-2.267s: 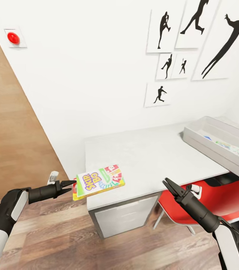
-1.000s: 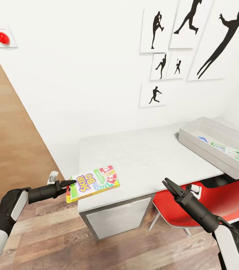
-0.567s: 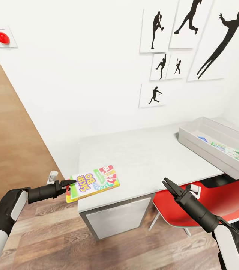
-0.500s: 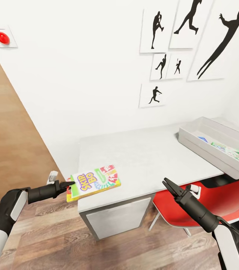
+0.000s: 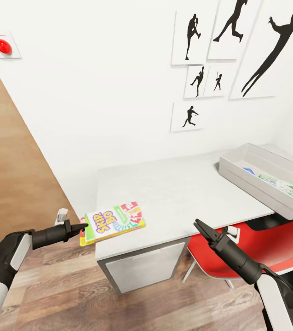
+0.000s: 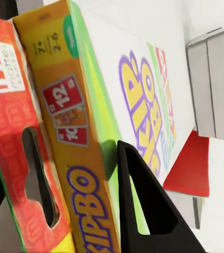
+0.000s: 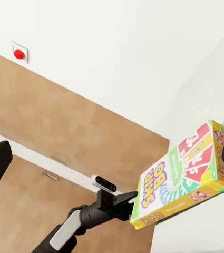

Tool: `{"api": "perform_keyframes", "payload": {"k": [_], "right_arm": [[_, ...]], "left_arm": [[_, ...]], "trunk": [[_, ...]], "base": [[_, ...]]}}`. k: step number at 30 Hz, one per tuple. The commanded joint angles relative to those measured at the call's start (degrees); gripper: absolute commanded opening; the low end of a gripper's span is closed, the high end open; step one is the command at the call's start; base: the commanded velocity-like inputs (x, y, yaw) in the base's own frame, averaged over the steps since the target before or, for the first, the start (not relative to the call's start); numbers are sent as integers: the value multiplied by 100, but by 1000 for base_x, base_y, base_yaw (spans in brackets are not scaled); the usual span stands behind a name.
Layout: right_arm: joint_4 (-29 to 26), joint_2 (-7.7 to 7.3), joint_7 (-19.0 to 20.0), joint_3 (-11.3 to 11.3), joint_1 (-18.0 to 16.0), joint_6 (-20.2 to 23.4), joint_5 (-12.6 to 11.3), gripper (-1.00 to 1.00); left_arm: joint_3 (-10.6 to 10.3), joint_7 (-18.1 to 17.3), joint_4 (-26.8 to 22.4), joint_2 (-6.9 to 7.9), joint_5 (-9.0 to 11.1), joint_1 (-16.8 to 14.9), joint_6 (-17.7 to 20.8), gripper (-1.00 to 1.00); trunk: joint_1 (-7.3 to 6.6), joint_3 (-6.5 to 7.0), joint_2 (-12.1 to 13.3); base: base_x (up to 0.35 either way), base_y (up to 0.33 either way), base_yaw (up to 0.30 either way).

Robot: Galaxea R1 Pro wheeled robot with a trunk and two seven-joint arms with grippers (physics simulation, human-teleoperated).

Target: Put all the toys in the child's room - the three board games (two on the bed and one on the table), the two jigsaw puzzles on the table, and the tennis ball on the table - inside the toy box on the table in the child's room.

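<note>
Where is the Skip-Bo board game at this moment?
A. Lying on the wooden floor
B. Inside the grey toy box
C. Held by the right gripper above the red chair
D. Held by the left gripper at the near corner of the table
D: the left gripper is shut on the end of the board game, held over the near corner of the table.

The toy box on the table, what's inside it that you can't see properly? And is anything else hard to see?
- Toy box, head view: its near wall and the picture's right edge hide most of the inside; a few coloured flat bits show, too small to name.
- Board game, left wrist view: too close, cover cut off by the edges.
- Right end effector, head view: seen end-on, so open or shut is unclear.
- Red chair, head view: the table covers its front.
</note>
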Motion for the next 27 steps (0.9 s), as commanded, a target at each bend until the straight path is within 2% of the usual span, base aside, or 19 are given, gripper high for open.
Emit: {"api": "perform_keyframes", "payload": {"k": [1,5,17,22,27], "right_arm": [[0,0,4,-3,-4,33,-20,100],[0,0,4,-2,-3,32,-18,100],[0,0,-14,-2,-4,57,-22,100],[0,-43,-403,-2,-4,115,-44,100],[0,-9,-569,-2,-4,164,-31,100]], "left_arm": [[16,-23,2,0,-34,-3,3,-100],[33,-24,2,0,-32,-3,5,-100],[37,-22,2,0,-35,-3,14,-100],[24,-24,2,8,-35,-3,141,-100],[23,-115,-20,24,-35,-5,284,-100]], "trunk": [[0,-5,-3],[0,-5,-3],[-263,211,478],[-373,300,679],[-417,336,759]], "base": [[0,0,0],[0,0,0],[0,0,0],[0,0,0],[0,0,0]]}}
